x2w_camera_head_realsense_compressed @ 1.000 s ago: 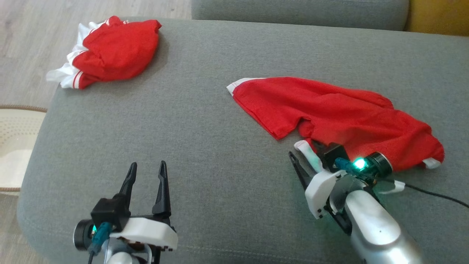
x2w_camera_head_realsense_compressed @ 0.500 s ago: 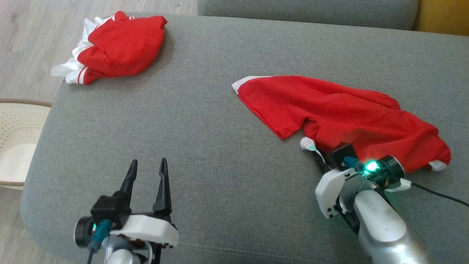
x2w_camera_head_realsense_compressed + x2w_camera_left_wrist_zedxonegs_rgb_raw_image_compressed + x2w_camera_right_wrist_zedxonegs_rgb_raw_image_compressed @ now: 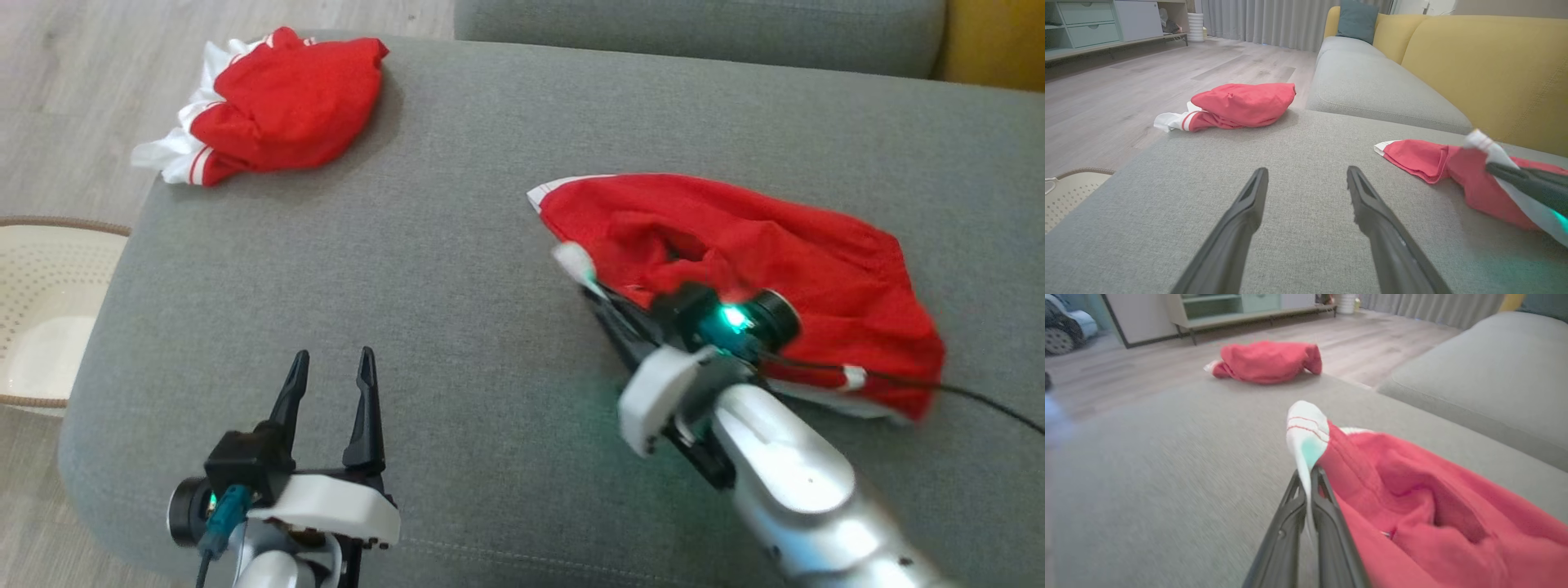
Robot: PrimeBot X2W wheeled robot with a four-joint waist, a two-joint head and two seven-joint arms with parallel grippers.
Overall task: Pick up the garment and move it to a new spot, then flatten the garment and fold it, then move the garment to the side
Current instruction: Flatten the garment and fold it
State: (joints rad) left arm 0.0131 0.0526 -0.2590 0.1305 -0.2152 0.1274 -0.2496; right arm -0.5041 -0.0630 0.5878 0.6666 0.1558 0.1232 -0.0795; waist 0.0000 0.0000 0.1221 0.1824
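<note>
I see a pale basket [image 3: 41,318] on the wood floor [image 3: 73,73] left of the grey sofa [image 3: 457,245]; its contents look blurred. My right gripper [image 3: 1308,473] has its jaws clamped on the red garment's [image 3: 784,261] white cuff. My left gripper [image 3: 331,371] hangs with jaws apart. Another red garment [image 3: 294,106] lies far left.

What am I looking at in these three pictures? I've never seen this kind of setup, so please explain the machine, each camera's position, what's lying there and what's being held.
This is a two-armed robot working over a grey sofa seat. The head view looks down from its head; the other two look along each arm's two dark fingers. The left gripper hovers open with nothing between its fingers. The right gripper is shut on the white trim of a red garment, lifting that edge. A second red and white garment lies bunched at the seat's far left corner. A pale perforated basket stands on the floor beside the sofa.
</note>
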